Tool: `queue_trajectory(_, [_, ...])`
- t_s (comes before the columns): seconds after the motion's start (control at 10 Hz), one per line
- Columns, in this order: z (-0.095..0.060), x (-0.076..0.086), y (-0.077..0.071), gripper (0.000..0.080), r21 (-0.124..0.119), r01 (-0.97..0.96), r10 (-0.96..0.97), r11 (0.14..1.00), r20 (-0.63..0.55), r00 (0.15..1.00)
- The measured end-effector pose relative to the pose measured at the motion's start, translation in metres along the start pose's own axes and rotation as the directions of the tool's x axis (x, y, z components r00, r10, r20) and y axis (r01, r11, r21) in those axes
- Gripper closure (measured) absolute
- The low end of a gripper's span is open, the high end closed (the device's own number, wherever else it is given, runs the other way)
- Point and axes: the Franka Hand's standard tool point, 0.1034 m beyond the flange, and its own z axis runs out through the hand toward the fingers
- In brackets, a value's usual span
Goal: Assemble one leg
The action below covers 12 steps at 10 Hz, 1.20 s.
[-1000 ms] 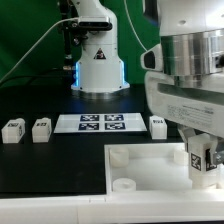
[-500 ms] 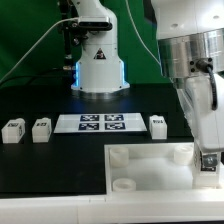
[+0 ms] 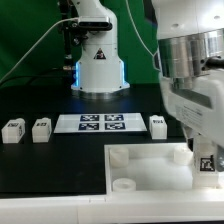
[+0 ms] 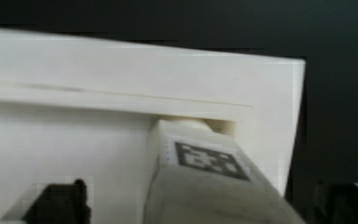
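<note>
Having released one leg [image 3: 207, 163], the jaws hover over the panel [image 3: 150, 165]; three legs [image 3: 41, 128] flank the marker board [image 3: 100, 122].

Exterior cam: low, near table level, facing robot base [image 3: 98, 62] across black table [image 3: 60, 165]; arm's wrist fills exterior view's right, very close to lens. Marker board [image 3: 100, 123] mid-distance.

Wrist cam: rides on wrist, looks down past fingers [image 4: 55, 200], super close, blurry.

Shared: white panel [image 3: 150, 170] [image 4: 105, 100] corner socket area plus tagged leg [image 3: 207, 162] [image 4: 208, 170].
</note>
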Motion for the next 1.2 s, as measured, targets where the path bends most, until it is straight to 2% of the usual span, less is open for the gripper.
queue_trajectory(0.2, [0.0002, -0.0009, 0.0000, 0.0152, -0.008, 0.254, -0.254, 0.967, -0.009, 0.967])
queue_trajectory(0.4, [0.0000, 0.0003, 0.0002, 0.0150, -0.010, 0.398, -0.398, 0.917, -0.009, 0.917])
queue_trajectory(0.5, [-0.0003, 0.0008, 0.0003, 0.0150, -0.024, 0.532, -0.532, 0.846, -0.010, 0.847])
queue_trajectory(0.6, [-0.0021, -0.0002, -0.0020, 0.0150, -0.065, 0.682, -0.684, 0.728, -0.013, 0.729])
queue_trajectory(0.7, [-0.0029, -0.0020, -0.0039, 0.0150, -0.089, 0.766, -0.770, 0.637, -0.019, 0.638])
queue_trajectory(0.8, [-0.0022, -0.0024, -0.0029, 0.0150, -0.078, 0.712, -0.715, 0.698, -0.019, 0.699])
queue_trajectory(0.9, [-0.0022, -0.0018, -0.0028, 0.0273, -0.079, 0.719, -0.722, 0.691, -0.018, 0.692])
queue_trajectory(1.0, [-0.0021, -0.0031, -0.0030, 0.0411, -0.072, 0.661, -0.664, 0.747, -0.021, 0.748])
queue_trajectory(1.1, [-0.0018, -0.0048, -0.0031, 0.0411, -0.063, 0.565, -0.567, 0.823, -0.025, 0.823])
queue_trajectory(1.2, [-0.0014, -0.0038, -0.0018, 0.0501, -0.061, 0.487, -0.489, 0.871, -0.028, 0.872])
